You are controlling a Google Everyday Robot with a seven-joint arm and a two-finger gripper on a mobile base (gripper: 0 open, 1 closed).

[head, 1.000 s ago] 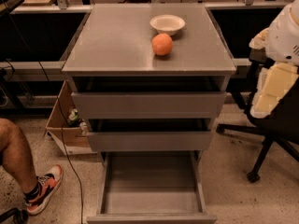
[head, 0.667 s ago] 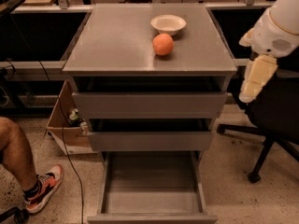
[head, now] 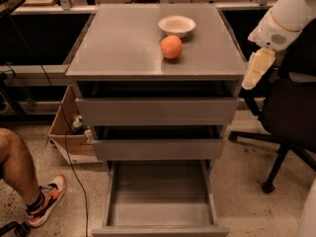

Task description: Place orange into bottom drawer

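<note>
The orange (head: pixel 171 47) sits on the grey cabinet top (head: pixel 123 38), just in front of a shallow white bowl (head: pixel 177 25). The bottom drawer (head: pixel 160 206) is pulled out towards me, and its flat grey floor is bare. My gripper (head: pixel 256 69) hangs from the white arm at the cabinet's right edge. It is a little higher than the top, well to the right of the orange, and holds nothing.
The two upper drawers are slightly open. A black office chair (head: pixel 289 112) stands close on the right, under the arm. A cardboard box (head: pixel 66 132) sits left of the cabinet. A person's leg and shoe (head: pixel 47 199) and a cable are at the lower left.
My arm and gripper have moved down and to the left, closer to the cabinet's right edge. The orange, the bowl and the drawers have not moved.
</note>
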